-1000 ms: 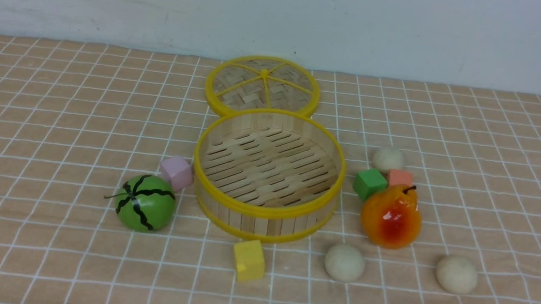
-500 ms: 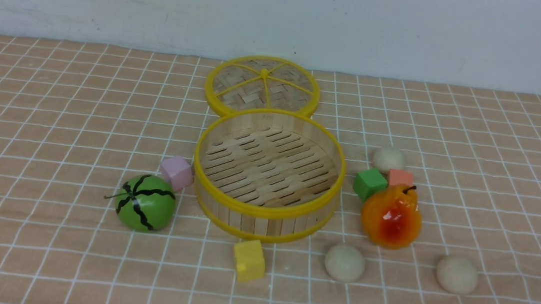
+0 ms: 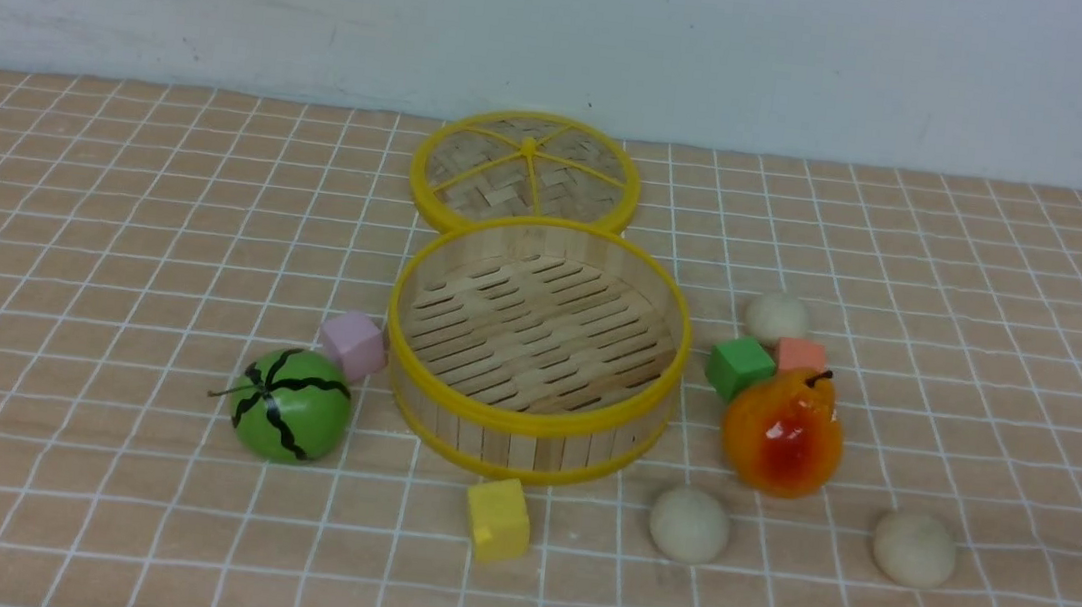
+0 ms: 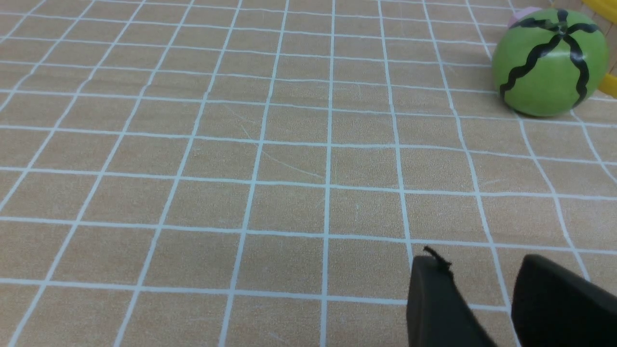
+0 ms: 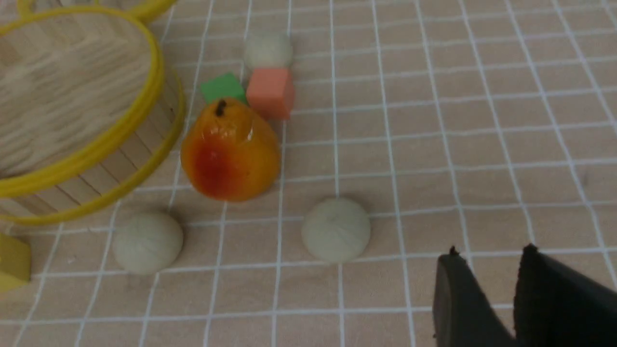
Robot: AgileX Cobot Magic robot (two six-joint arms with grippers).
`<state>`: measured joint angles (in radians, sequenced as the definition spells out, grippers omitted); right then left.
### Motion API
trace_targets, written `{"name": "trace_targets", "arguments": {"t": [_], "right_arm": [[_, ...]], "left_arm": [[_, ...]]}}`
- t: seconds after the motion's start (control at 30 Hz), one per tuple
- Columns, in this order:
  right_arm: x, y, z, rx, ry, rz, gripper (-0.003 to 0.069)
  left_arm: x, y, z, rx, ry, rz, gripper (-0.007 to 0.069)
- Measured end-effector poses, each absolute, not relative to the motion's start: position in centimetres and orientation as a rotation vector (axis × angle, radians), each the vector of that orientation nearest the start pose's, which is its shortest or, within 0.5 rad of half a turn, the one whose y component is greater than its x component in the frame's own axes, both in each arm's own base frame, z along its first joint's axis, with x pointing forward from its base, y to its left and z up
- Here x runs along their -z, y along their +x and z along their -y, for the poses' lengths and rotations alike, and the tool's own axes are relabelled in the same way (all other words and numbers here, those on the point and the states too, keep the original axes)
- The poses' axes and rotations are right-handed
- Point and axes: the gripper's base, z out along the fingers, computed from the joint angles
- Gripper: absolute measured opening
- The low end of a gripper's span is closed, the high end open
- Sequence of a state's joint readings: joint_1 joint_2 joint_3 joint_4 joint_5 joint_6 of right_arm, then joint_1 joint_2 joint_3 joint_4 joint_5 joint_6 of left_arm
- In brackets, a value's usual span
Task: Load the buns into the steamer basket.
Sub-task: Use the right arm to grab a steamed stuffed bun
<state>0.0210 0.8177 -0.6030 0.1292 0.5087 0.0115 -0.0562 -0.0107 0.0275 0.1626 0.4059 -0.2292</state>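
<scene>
Checked tan cloth (image 3: 104,248) held all three buns (image 3: 690,525) outside the steamer basket (image 3: 529,421), on its right, so we judged the first reach in hand. Our right gripper (image 5: 489,253) and left gripper (image 4: 477,260) showed parted, empty fingers; next we needed to straddle the nearest bun (image 5: 336,230).

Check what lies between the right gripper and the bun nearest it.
Nothing lies there. In the right wrist view, only bare checked cloth separates the right gripper from the nearest bun.
</scene>
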Motion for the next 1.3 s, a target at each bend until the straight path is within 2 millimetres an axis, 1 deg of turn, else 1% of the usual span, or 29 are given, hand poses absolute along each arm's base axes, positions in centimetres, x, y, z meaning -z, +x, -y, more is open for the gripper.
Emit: {"name": "trace_targets", "arguments": {"t": [0.03, 0.07, 0.1, 0.13, 0.17, 0.2, 0.27, 0.3, 0.33, 0.43, 0.47, 0.6, 0.63, 0.67, 0.7, 0.77, 0.8, 0.83, 0.9, 0.93, 0.97, 1.0, 1.07, 1.1, 1.17, 1.3], "right_arm": [[-29.1, 16.1, -0.9, -0.150, 0.077, -2.210, 0.0188], [-28.7, 17.0, -1.0, -0.153, 0.055, -2.255, 0.0190], [-28.5, 17.2, -1.1, -0.153, 0.051, -2.271, 0.0190], [-28.4, 18.0, -1.2, -0.151, 0.024, -2.319, 0.0192], [-28.6, 18.8, -1.3, -0.152, 0.003, -2.356, 0.0194], [-28.5, 19.0, -1.3, -0.154, 0.000, -2.374, 0.0195], [-29.0, 20.7, -1.4, -0.159, -0.026, -2.444, 0.0199], [-28.8, 20.8, -1.4, -0.160, -0.026, -2.455, 0.0199], [-29.1, 21.6, -1.5, -0.167, -0.028, -2.480, 0.0202], [-28.9, 23.7, -1.8, -0.202, -0.018, -2.542, 0.0215], [-28.8, 23.8, -1.8, -0.203, -0.018, -2.546, 0.0215], [-27.4, 26.2, -3.8, -0.228, -0.111, -2.621, 0.0246], [-27.5, 26.2, -3.9, -0.228, -0.119, -2.618, 0.0247], [-26.8, 27.5, -5.0, -0.219, -0.168, -2.647, 0.0258], [-26.6, 28.0, -5.4, -0.215, -0.174, -2.656, 0.0261], [-26.3, 29.5, -6.2, -0.205, -0.152, -2.668, 0.0264], [-26.0, 29.8, -6.3, -0.204, -0.145, -2.675, 0.0264], [-25.6, 30.9, -6.5, -0.204, -0.107, -2.682, 0.0263], [-25.1, 32.4, -6.8, -0.207, -0.058, -2.688, 0.0265], [-24.4, 33.3, -7.0, -0.204, -0.042, -2.710, 0.0266], [-24.5, 33.3, -7.0, -0.205, -0.040, -2.706, 0.0266], [-23.7, 34.0, -7.1, -0.199, -0.028, -2.746, 0.0266], [-23.0, 34.3, -7.2, -0.196, -0.015, -2.787, 0.0266], [-22.3, 34.4, -7.2, -0.186, -0.014, -2.830, 0.0266], [-21.6, 34.4, -7.1, -0.165, -0.023, -2.871, 0.0266], [-20.7, 34.5, -6.9, -0.112, -0.045, -2.904, 0.0266]], "left_arm": [[-16.9, 5.2, -0.3, 0.031, -0.066, -1.900, 0.0238], [-16.9, 5.2, -0.3, 0.031, -0.066, -1.900, 0.0238], [-16.9, 5.2, -0.3, 0.031, -0.066, -1.900, 0.0238], [-16.9, 5.2, -0.3, 0.031, -0.066, -1.900, 0.0238], [-16.9, 5.2, -0.3, 0.031, -0.066, -1.900, 0.0238], [-16.9, 5.2, -0.3, 0.031, -0.066, -1.900, 0.0238], [-16.9, 5.2, -0.3, 0.031, -0.066, -1.900, 0.0238], [-16.9, 5.2, -0.3, 0.031, -0.066, -1.900, 0.0238], [-16.9, 5.2, -0.3, 0.031, -0.066, -1.900, 0.0238], [-16.9, 5.2, -0.3, 0.031, -0.066, -1.900, 0.0238], [-16.9, 5.2, -0.3, 0.031, -0.066, -1.900, 0.0238], [-16.9, 5.2, -0.3, 0.031, -0.066, -1.900, 0.0238], [-16.9, 5.2, -0.3, 0.031, -0.066, -1.900, 0.0238], [-16.9, 5.2, -0.3, 0.031, -0.066, -1.900, 0.0238], [-16.9, 5.2, -0.3, 0.031, -0.066, -1.900, 0.0238], [-16.9, 5.2, -0.3, 0.031, -0.066, -1.900, 0.0238], [-16.9, 5.2, -0.3, 0.031, -0.066, -1.900, 0.0238], [-16.9, 5.2, -0.3, 0.031, -0.066, -1.900, 0.0238], [-16.9, 5.2, -0.3, 0.031, -0.066, -1.900, 0.0238], [-16.9, 5.2, -0.3, 0.031, -0.066, -1.900, 0.0238], [-16.9, 5.2, -0.3, 0.031, -0.066, -1.900, 0.0238], [-16.9, 5.2, -0.3, 0.031, -0.066, -1.900, 0.0238], [-16.9, 5.2, -0.3, 0.031, -0.066, -1.900, 0.0238], [-16.9, 5.2, -0.3, 0.031, -0.066, -1.900, 0.0238], [-16.9, 5.2, -0.3, 0.031, -0.066, -1.900, 0.0238], [-16.9, 5.2, -0.3, 0.031, -0.066, -1.900, 0.0238]]}}
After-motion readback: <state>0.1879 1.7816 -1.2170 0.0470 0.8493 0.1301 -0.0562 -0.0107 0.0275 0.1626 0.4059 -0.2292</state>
